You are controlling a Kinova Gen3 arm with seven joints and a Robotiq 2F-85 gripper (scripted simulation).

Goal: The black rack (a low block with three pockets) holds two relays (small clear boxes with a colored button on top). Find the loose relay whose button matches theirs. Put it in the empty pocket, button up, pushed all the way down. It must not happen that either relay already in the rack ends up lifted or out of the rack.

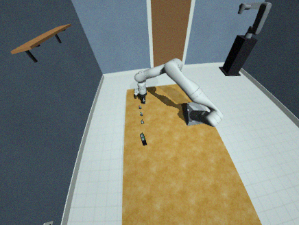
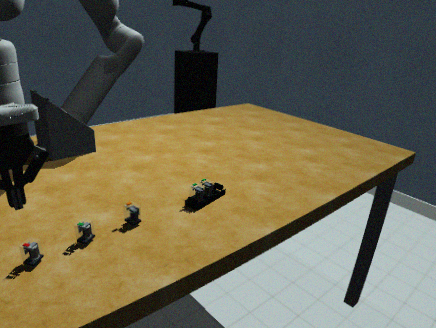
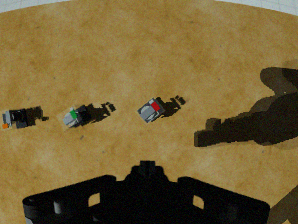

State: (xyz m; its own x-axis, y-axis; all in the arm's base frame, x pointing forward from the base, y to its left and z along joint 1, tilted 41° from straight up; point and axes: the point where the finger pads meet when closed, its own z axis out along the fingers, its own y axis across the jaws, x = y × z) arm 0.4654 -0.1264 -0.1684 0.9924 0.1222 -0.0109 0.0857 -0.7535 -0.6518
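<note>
Hand: the hand hangs above the table at the far left of the exterior view, fingers pressed fully together with nothing between them.
Hand's place: it is clear of the table, up beyond the red-end of the row of loose relays, at about 11 o'clock from the red-button relay in the exterior view.
Rack: the black rack lies low on the table near its middle, at about 3 o'clock from the row of loose relays.
Rack's contents: two relays with green buttons stand side by side in it; the pocket at the end toward the right of that view shows no button.
Loose relays: three stand upright in a line, well apart from one another and from the rack.
Green-button relay: the green-button relay is the middle one of the row, standing free on the table, button up, at about 4 o'clock from the hand.
Orange-button relay: the orange-button relay stands nearest the rack.
Wrist view: the red-button one lies closest ahead of the hand, at about 12 o'clock, with the green and orange ones off toward 10 o'clock.
Arm's shadow: the arm's shadow falls on the table at about 2 o'clock in the wrist view.
</note>
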